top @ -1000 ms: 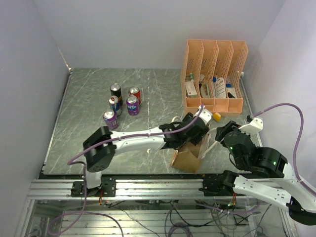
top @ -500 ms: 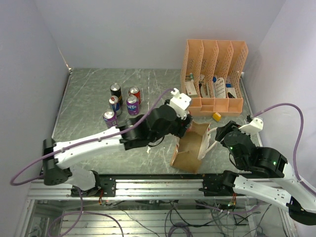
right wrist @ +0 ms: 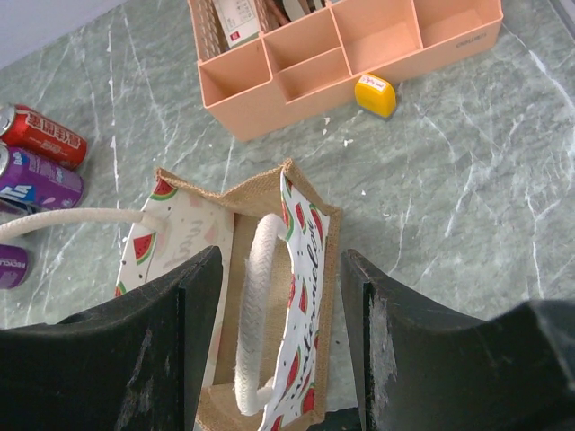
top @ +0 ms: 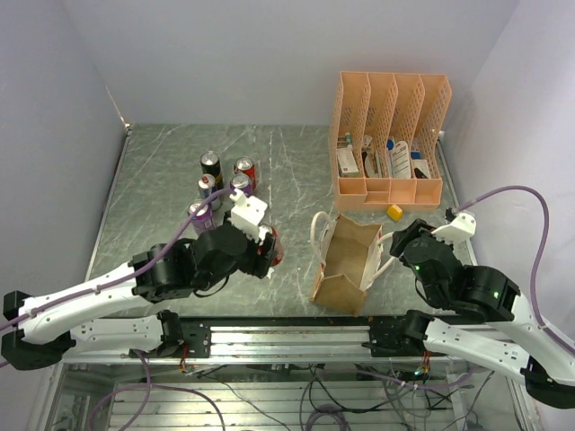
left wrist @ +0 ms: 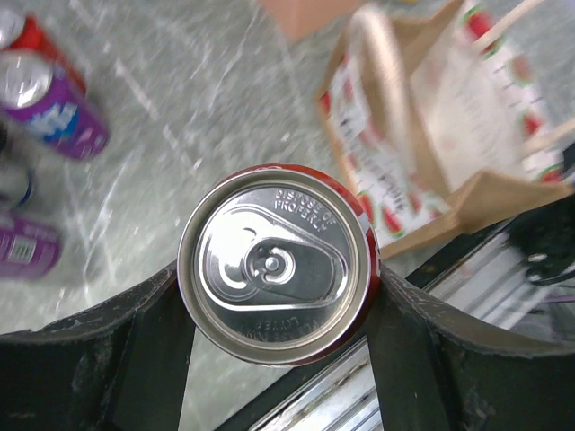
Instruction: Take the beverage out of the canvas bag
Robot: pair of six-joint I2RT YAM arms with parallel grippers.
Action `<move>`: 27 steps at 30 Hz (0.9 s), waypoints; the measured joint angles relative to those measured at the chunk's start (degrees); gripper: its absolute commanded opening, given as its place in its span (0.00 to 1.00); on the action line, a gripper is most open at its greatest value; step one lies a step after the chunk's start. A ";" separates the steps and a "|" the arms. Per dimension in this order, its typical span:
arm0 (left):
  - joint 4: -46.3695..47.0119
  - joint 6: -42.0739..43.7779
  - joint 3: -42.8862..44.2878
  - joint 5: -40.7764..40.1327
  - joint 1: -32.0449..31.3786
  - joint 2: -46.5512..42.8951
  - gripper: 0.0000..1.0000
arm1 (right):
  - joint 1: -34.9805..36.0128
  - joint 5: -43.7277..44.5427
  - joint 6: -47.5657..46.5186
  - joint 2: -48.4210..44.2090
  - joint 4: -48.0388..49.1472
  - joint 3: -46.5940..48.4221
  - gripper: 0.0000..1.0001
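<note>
The beverage is a red can (left wrist: 277, 260) with a silver top facing the wrist camera. My left gripper (left wrist: 278, 289) is shut on its sides. In the top view the can (top: 275, 249) and left gripper (top: 269, 250) sit left of the canvas bag (top: 346, 262), clear of it. The bag stands with its mouth open, watermelon-print lining and white rope handles showing. My right gripper (right wrist: 280, 285) is open, its fingers either side of the bag's (right wrist: 314, 260) right wall and rope handle, with gaps on both sides. In the top view the right gripper (top: 389, 256) is at the bag's right edge.
Several cans (top: 220, 190) stand at the back left, seen also as a purple can (left wrist: 54, 117) and a red can (right wrist: 40, 135). A peach perforated organizer (top: 391, 135) holds packets at the back right. A small yellow object (top: 393, 212) lies in front of it.
My left arm has drawn back out of the bag with the red can, swinging left and toward the near edge. The bag's mouth now stands open. The right arm has not moved.
</note>
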 measured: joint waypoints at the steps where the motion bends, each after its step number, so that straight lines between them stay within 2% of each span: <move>1: -0.66 -1.11 -1.95 -1.11 0.00 -1.05 0.07 | 0.00 0.02 0.00 0.24 0.00 0.00 0.55; 6: -1.95 -6.51 -12.41 -6.36 0.00 -0.79 0.07 | 0.00 0.00 0.02 1.03 0.00 0.00 0.55; 11: -1.99 -9.84 -15.85 -12.96 2.10 6.23 0.07 | 0.00 0.00 0.04 1.03 -0.02 0.00 0.55; 18: 11.43 -4.74 -16.31 -15.02 14.78 12.68 0.07 | 0.00 0.02 0.07 1.03 -0.04 0.00 0.55; 27: 26.73 -1.09 -16.76 -15.15 23.30 24.94 0.07 | 0.00 0.02 0.07 1.03 -0.07 0.00 0.55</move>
